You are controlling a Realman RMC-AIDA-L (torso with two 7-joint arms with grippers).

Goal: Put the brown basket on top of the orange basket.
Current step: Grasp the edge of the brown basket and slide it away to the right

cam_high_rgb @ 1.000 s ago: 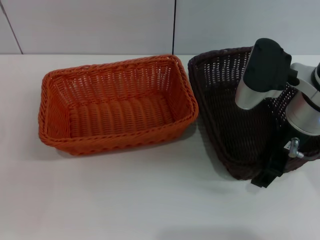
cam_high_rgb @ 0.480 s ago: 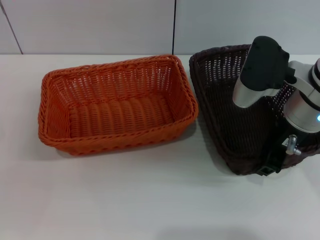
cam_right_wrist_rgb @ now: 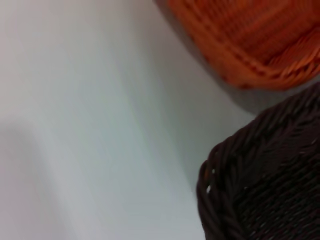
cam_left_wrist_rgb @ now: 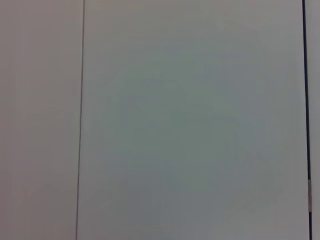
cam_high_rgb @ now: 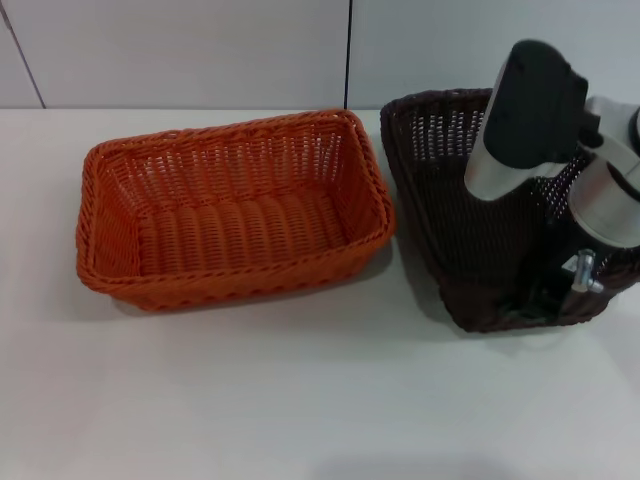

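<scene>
The orange basket (cam_high_rgb: 235,210) stands upright on the white table at the left centre. The brown basket (cam_high_rgb: 470,220) is just to its right, tilted, with its near side raised off the table. My right gripper (cam_high_rgb: 548,295) is at the brown basket's near right rim, still closing on it and holding that side up. The right arm's black and silver wrist covers much of the basket's right half. The right wrist view shows a corner of the brown basket (cam_right_wrist_rgb: 270,185) close up, with the orange basket (cam_right_wrist_rgb: 250,40) beyond it. My left gripper is out of view.
The white table (cam_high_rgb: 300,400) stretches bare in front of both baskets. A pale panelled wall (cam_high_rgb: 200,50) stands behind the table. The left wrist view shows only this wall (cam_left_wrist_rgb: 190,120).
My right arm has risen and drawn back a little. The brown basket's near edge has lifted with it, so the basket tilts more steeply. The orange basket has not moved.
</scene>
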